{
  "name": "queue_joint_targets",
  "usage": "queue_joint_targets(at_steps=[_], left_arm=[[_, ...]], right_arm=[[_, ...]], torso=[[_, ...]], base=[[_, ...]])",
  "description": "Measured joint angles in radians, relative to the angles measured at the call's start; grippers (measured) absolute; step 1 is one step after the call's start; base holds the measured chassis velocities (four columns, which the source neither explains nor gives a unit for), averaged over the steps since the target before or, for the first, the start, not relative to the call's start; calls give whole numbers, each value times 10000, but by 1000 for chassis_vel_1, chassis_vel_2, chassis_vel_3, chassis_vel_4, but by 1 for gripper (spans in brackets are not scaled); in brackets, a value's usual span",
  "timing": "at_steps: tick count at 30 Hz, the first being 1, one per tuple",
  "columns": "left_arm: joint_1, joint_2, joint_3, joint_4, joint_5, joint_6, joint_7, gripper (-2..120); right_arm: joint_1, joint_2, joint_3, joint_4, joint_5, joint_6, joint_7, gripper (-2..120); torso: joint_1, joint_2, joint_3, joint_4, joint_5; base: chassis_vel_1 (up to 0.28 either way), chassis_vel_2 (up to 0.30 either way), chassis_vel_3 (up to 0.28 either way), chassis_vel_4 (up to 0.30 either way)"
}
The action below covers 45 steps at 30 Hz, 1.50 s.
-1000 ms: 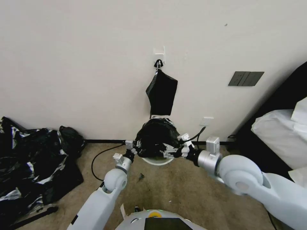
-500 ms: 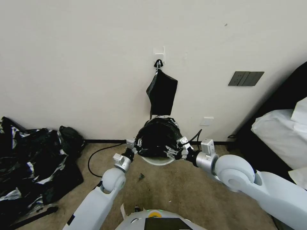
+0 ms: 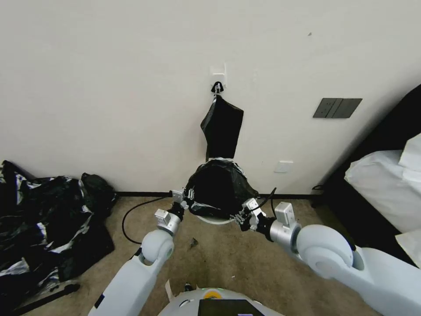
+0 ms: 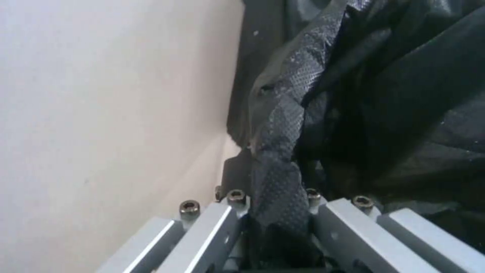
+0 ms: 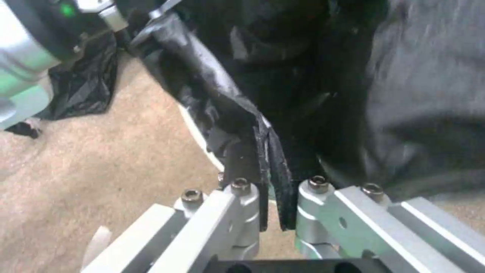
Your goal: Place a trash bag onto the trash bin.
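Beige carpet (image 3: pixel 228 263) meets a white wall (image 3: pixel 109 87). The trash bag (image 3: pixel 219 188) domes over the trash bin (image 3: pixel 213 220). Left gripper (image 3: pixel 186 198) and right gripper (image 3: pixel 244 213) each clamp opposite bag edges. The right wrist view shows the bin rim beside the pinched fold.

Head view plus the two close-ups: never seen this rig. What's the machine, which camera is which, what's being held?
It is a wheeled two-armed robot. The wide picture comes from its head camera, looking down at a carpeted floor by a wall. The left gripper and right gripper each pinch an edge of the black trash bag, stretched open over the white trash bin. The close-ups come from wrist cameras: the left one shows bag plastic between its fingers, the right one likewise. A bundle of bags hangs on the wall; loose black plastic lies left.
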Motion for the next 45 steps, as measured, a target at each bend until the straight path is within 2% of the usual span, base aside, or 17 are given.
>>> queue_joint_targets(at_steps=[6, 8, 12, 20, 23, 27, 31, 34, 37, 38, 39, 41, 42, 44, 45], left_arm=[[21, -32, -4, -203, -1040, 411, -494, 1], [14, -18, -23, -354, -1815, 674, -921, 1], [-19, -27, -29, -477, -2321, 841, -1226, 1], [-161, -28, -11, -543, -2855, 1000, -1642, 1], [-257, -24, 29, -559, -2965, 1031, -1772, 1], [-387, -6, 59, -673, -3327, 1133, -1977, 1], [-429, 44, 46, -724, -3457, 1172, -2042, 1], [-435, 1, 34, -656, -3456, 1172, -2043, 1], [-515, -137, 29, -354, -3076, 931, -2045, 1], [-515, -137, 29, -354, -3076, 931, -2045, 1], [-640, -203, -13, -137, -2727, 610, -2058, 1], [-813, -267, -36, 40, -2459, 206, -2127, 1], [-813, -267, -36, 40, -2459, 206, -2127, 1], [-959, -302, -73, 117, -2375, -24, -2184, 1], [-959, -302, -73, 117, -2375, -24, -2184, 1]], right_arm=[[-848, -50, 89, 3, -1000, 205, -87, 6], [-1127, -34, -19, 12, -1583, 376, -178, 6], [-1168, 74, -243, -117, -2348, 593, -510, 6], [-1389, -46, -283, 49, -2655, 482, -628, 6], [-1435, -18, -386, 48, -2807, 403, -681, 0], [-1448, 93, -629, -168, -3070, 274, -685, 0], [-1563, 136, -638, -229, -3228, 215, -278, 0], [-1555, 138, -542, 55, -2988, 151, 234, 4], [-1635, 192, -492, 344, -2153, 232, 940, 17], [-1635, 192, -492, 344, -2153, 232, 940, 17], [-1797, 338, -458, 368, -891, 415, 1823, 22], [-1850, 641, -279, 368, 861, 755, 2929, 34], [-1850, 641, -279, 368, 861, 755, 2929, 34], [-1830, 1009, -43, 369, 2375, 1686, 3648, 41], [-1830, 1009, -43, 369, 2375, 1686, 3648, 41]], torso=[[0, 0, 0, -1, 2], [0, 0, 0, -1, 1], [0, 0, 0, 0, 2], [0, 0, 0, 0, -1], [0, 0, 0, -1, 0], [0, 0, 0, 0, 0], [0, 0, 0, -1, 2], [0, 0, 0, 1, -1], [0, 0, 0, 0, -1], [0, 0, 0, 0, -1], [0, 0, 0, 1, -2], [0, 0, 0, -1, 1], [0, 0, 0, -1, 1], [0, 0, 0, 0, 1], [0, 0, 0, 0, 1]], base=[[0, 0, 0, 0], [0, 0, 0, 0], [0, 0, 0, 0], [0, 0, 0, 0], [0, 0, 0, 0], [0, 0, 0, 0], [0, 0, 0, 0], [0, 0, 0, 0], [0, 0, 0, 0], [0, 0, 0, 0], [0, 0, 0, 0], [0, 0, 0, 0], [0, 0, 0, 0], [0, 0, 0, 0], [0, 0, 0, 0]])
